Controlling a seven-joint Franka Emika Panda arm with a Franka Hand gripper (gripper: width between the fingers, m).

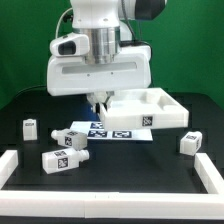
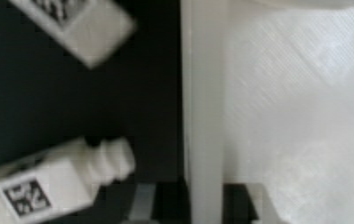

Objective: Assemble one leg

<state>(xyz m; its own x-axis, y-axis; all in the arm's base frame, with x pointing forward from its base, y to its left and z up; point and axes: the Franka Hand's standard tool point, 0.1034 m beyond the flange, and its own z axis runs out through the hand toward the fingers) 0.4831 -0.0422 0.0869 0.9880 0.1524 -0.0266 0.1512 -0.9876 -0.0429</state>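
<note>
On the black tabletop, fenced by a low white rail, the Panda arm hangs over the middle, wrist pointing straight down. Biggest part is the white tray-like panel, at the exterior view's right, open side up, a tag on its near wall. The marker board lies flat beneath the raised panel. Four white legs sit loose on the table, none held: far-left leg standing apart from everything, middle leg at the marker board's left end, front leg lying nearest the camera, right-side leg beside the panel's near right corner. The gripper is at the panel's left corner. In the wrist view the gripper straddles the panel wall, dark fingers tight on either side, so it reads as clamped on that wall, though the picture is blurry. A tagged leg with a round peg end lies on the black surface just beside the fingers, not touching the panel. Another tagged white piece is cut off at the frame edge; can't tell what it is.
</note>
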